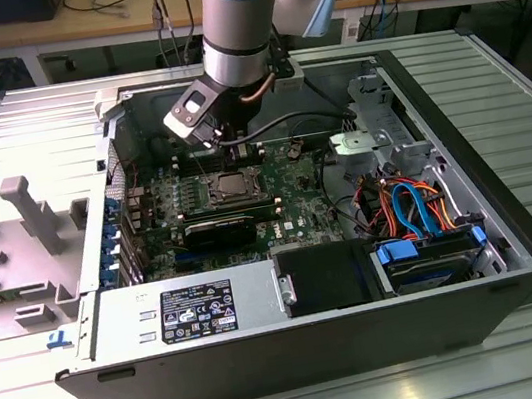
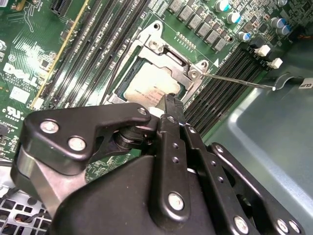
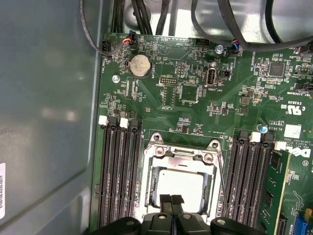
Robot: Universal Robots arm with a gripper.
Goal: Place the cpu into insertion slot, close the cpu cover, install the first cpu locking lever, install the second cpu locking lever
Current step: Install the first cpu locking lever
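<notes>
The cpu (image 3: 180, 188) lies flat in the insertion slot (image 1: 235, 186), with the cpu cover (image 3: 182, 152) apparently down around it — the chip shows through the window. The gripper (image 3: 171, 199) has its fingers pressed together with nothing between them, tips low over the cover's edge, just beside the chip. A thin wire lever (image 2: 239, 81) juts from the socket corner over the black memory slots (image 3: 120, 171) — looks unlatched.

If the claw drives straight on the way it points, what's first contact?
The claw likely meets the cpu in the cpu cover window, near the frame's edge; depth unclear, could be the cover instead.
</notes>
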